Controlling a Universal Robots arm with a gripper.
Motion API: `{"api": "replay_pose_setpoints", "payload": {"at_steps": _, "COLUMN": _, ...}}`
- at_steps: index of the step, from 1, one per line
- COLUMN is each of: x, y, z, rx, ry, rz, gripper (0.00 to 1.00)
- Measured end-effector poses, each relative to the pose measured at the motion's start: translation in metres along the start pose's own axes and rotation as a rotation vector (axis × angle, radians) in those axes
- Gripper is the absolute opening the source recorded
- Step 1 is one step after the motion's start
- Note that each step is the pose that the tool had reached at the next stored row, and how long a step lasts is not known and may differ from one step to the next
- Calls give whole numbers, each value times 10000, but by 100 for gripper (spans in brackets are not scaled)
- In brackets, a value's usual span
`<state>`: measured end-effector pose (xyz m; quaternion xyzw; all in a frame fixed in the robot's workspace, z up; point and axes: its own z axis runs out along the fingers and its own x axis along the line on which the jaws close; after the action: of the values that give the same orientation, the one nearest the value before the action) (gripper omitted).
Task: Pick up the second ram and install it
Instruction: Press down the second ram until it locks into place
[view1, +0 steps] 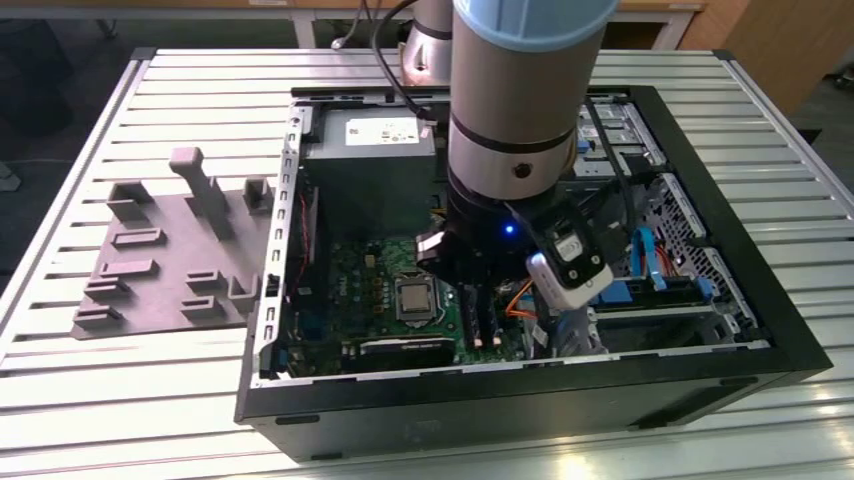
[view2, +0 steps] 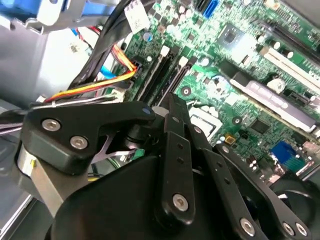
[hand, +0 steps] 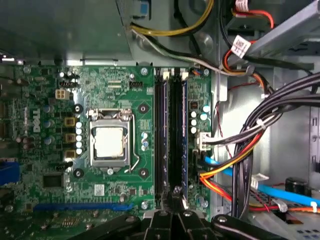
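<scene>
Though the arm's bulk hides much in the exterior view, the black gripper (view1: 461, 262) hangs over the green motherboard (view1: 387, 268) inside the black computer case (view1: 747, 300). In the first wrist view, its fingers (hand: 176, 196) look together above thin dark ram sticks (hand: 176, 132) standing in slots; which is the second I cannot tell. Light, stiff, fragile: best gripped by its long faces.
</scene>
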<state>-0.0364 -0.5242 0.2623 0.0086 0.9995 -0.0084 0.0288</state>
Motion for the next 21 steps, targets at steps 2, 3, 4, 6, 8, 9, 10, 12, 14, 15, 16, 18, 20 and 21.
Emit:
{"api": "replay_pose_setpoints", "payload": {"at_steps": 2, "x": 1, "y": 65, "z": -1, "rx": 1, "ry": 0, "rz": 0, "gripper": 11}}
{"api": "replay_pose_setpoints", "payload": {"at_steps": 3, "x": 2, "y": 101, "z": -1, "rx": 0, "ry": 0, "rz": 0, "gripper": 11}}
{"api": "replay_pose_setpoints", "payload": {"at_steps": 4, "x": 2, "y": 141, "z": -2, "rx": 1, "ry": 0, "rz": -1, "gripper": 11}}
{"api": "replay_pose_setpoints", "payload": {"at_steps": 6, "x": 4, "y": 223, "z": -3, "rx": 1, "ry": 0, "rz": -1, "gripper": 11}}
{"api": "replay_pose_setpoints", "payload": {"at_steps": 8, "x": 5, "y": 301, "z": -4, "rx": 0, "ry": 0, "rz": -1, "gripper": 11}}
{"api": "replay_pose_setpoints", "payload": {"at_steps": 9, "x": 6, "y": 336, "z": -5, "rx": 1, "ry": 0, "rz": 0, "gripper": 11}}
{"api": "replay_pose_setpoints", "payload": {"at_steps": 10, "x": 7, "y": 370, "z": -4, "rx": -2, "ry": 0, "rz": 0, "gripper": 11}}
{"api": "replay_pose_setpoints", "payload": {"at_steps": 12, "x": 6, "y": 406, "z": -6, "rx": 0, "ry": 0, "rz": 0, "gripper": 11}}
{"api": "replay_pose_setpoints", "payload": {"at_steps": 14, "x": -9, "y": 413, "z": -5, "rx": 0, "ry": -1, "rz": 0, "gripper": 11}}
{"api": "replay_pose_setpoints", "payload": {"at_steps": 15, "x": -17, "y": 414, "z": -4, "rx": 0, "ry": -1, "rz": 1, "gripper": 11}}
{"api": "replay_pose_setpoints", "payload": {"at_steps": 16, "x": -19, "y": 414, "z": -4, "rx": 0, "ry": -1, "rz": 1, "gripper": 11}}
{"api": "replay_pose_setpoints", "payload": {"at_steps": 18, "x": -19, "y": 414, "z": -4, "rx": 0, "ry": 0, "rz": 2, "gripper": 11}}
{"api": "replay_pose_setpoints", "payload": {"at_steps": 20, "x": -22, "y": 416, "z": -4, "rx": 0, "ry": 0, "rz": 1, "gripper": 11}}
{"api": "replay_pose_setpoints", "payload": {"at_steps": 21, "x": -22, "y": 416, "z": -4, "rx": 1, "ry": 0, "rz": 1, "gripper": 11}}
